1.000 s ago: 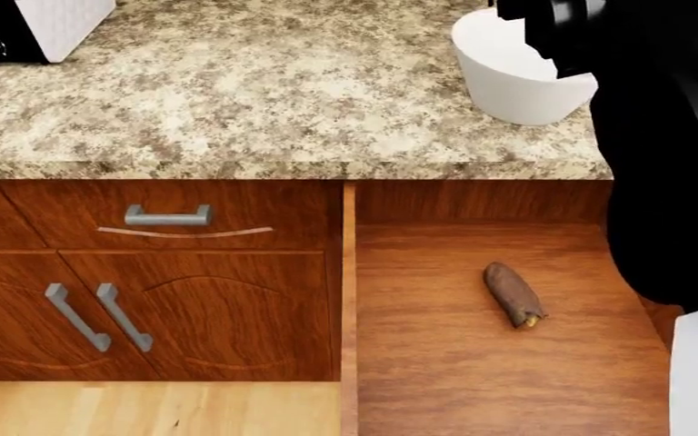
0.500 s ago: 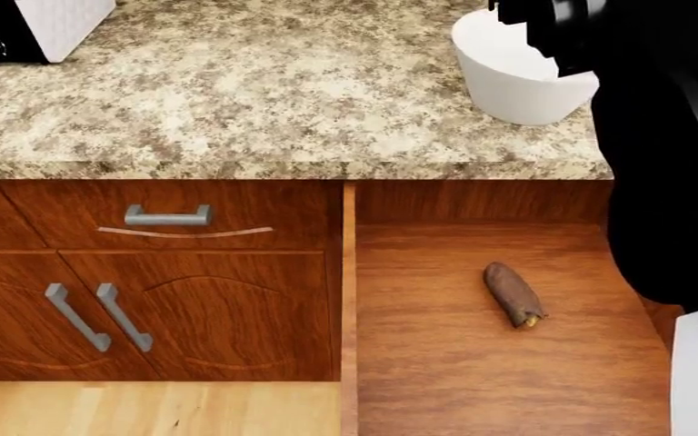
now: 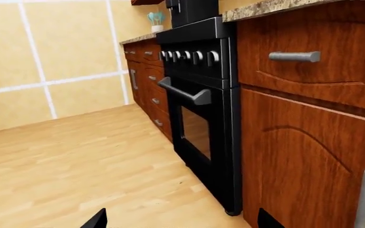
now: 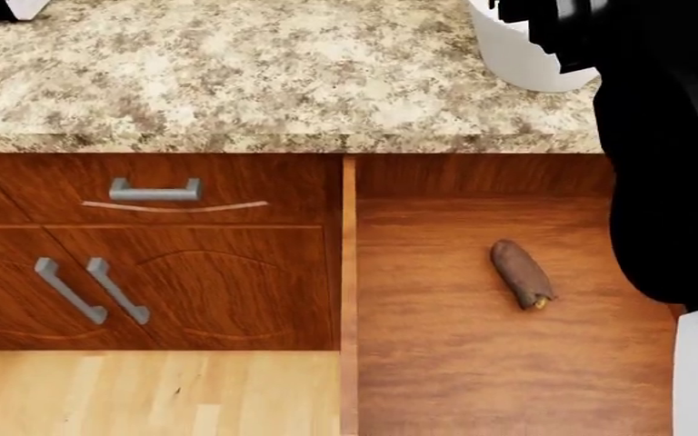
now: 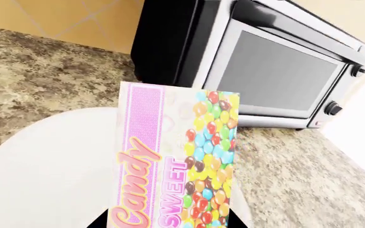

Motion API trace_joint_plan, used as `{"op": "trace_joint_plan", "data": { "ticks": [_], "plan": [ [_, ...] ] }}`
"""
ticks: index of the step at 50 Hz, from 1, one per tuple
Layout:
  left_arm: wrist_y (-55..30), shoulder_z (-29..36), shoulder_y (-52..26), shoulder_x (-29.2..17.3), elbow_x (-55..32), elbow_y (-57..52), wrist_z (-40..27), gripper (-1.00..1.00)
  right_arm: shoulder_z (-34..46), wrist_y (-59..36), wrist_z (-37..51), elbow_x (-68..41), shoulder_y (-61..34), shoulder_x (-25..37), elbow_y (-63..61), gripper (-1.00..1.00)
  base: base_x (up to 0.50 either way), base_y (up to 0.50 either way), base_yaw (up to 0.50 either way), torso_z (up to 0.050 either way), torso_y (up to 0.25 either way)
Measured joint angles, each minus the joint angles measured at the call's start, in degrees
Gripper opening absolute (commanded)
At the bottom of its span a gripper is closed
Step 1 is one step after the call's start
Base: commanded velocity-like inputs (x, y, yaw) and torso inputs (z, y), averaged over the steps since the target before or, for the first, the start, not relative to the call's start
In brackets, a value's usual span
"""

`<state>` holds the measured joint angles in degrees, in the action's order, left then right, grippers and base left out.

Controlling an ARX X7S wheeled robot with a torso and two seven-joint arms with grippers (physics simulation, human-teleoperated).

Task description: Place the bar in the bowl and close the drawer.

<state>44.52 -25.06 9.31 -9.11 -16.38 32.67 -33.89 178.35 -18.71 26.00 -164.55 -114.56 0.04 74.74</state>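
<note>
Open drawer (image 4: 446, 363) floor bare around brown root-like item, top access unobstructed, black right arm (image 4: 664, 182) overhanging drawer's right side, candy bar (image 5: 176, 161) over bowl (image 5: 43, 175)

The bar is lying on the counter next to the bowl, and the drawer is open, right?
Not quite. The bar is held in the right gripper, over the bowl, as the right wrist view shows. Only the bowl is up on the counter. The drawer is indeed open.
</note>
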Motion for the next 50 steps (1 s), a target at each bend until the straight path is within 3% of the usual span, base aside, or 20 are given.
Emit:
{"op": "trace_joint_plan", "data": {
  "ticks": [16, 17, 50],
  "plan": [
    [-0.2, 0.6, -0.4, -0.2, -0.5, -0.2, 0.4, 1.00, 0.5, 0.9, 0.0, -1.2, -1.3, 0.0, 0.0, -1.00, 0.00, 0.00, 0.00, 0.000, -0.005],
    [-0.3, 0.7, -0.5, -0.2, -0.5, -0.2, 0.4, 1.00, 0.5, 0.9, 0.0, -1.3, -1.4, 0.0, 0.0, 1.00, 0.00, 0.00, 0.00, 0.000, 0.000],
    [-1.4, 1.7, -1.1, -0.8, -0.9, -1.0, 0.6, 1.00, 0.7, -0.3, -1.0, -1.0, -4.2, 0.0, 0.2, 1.00, 0.00, 0.00, 0.00, 0.000, 0.000]
  ]
}}
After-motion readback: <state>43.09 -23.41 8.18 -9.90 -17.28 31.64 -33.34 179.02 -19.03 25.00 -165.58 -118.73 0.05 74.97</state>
